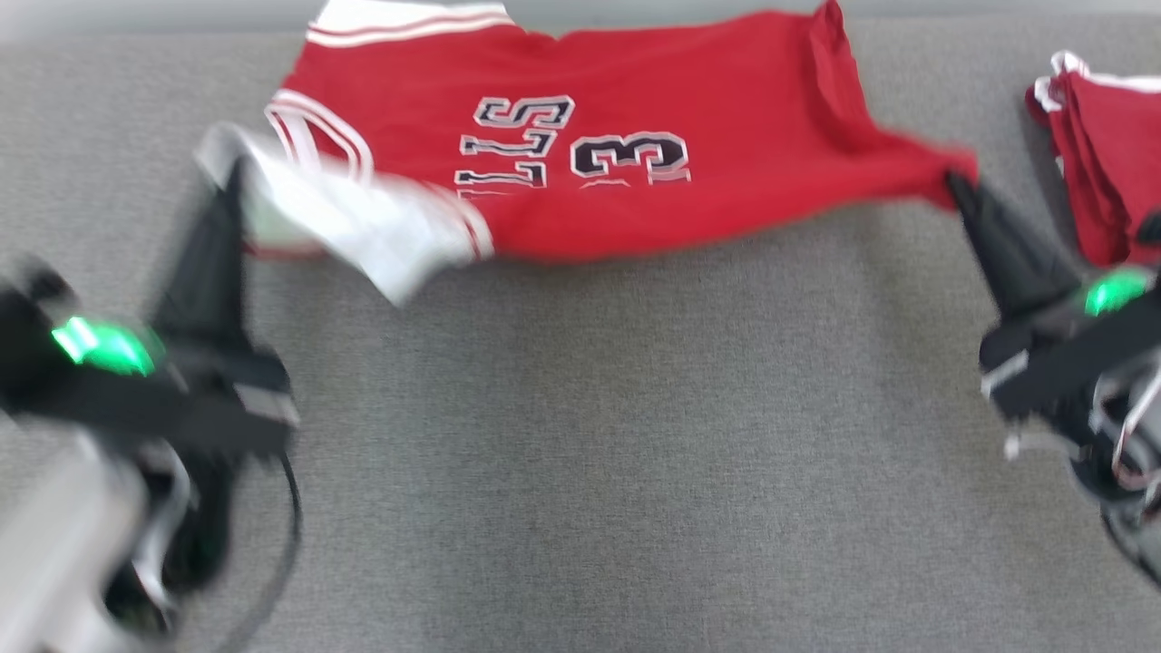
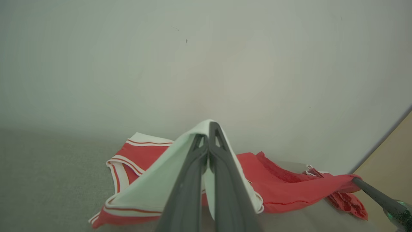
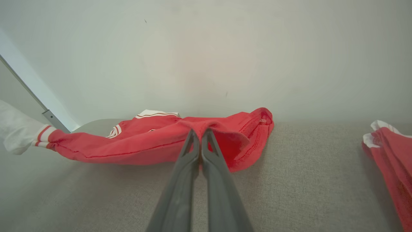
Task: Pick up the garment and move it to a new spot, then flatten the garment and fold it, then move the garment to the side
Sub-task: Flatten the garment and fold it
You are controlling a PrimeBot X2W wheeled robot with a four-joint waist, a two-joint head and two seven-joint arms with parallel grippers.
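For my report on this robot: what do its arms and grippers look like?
The left gripper and right gripper are black, each with two long dark grey fingers tapering to a tip, with triangular cut-outs there. A green light glows on each wrist. The left forearm is pale, a black cable beside it.

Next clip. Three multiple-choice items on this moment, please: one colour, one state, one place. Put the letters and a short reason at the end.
1. What colour is the part of the jersey gripped by the left end effector?
A. red
B. white
C. black

2. The right end effector is:
A. open above the jersey
B. shut on the jersey's red edge
C. shut on nothing

3. The second red garment lies:
A. at the head view's right edge, apart from the jersey
B. under the jersey
C. beside the left end effector

Answers:
1. B: the sleeve it pinches is white.
2. B: red cloth is bunched at its closed tip.
3. A: grey surface shows between the two garments.
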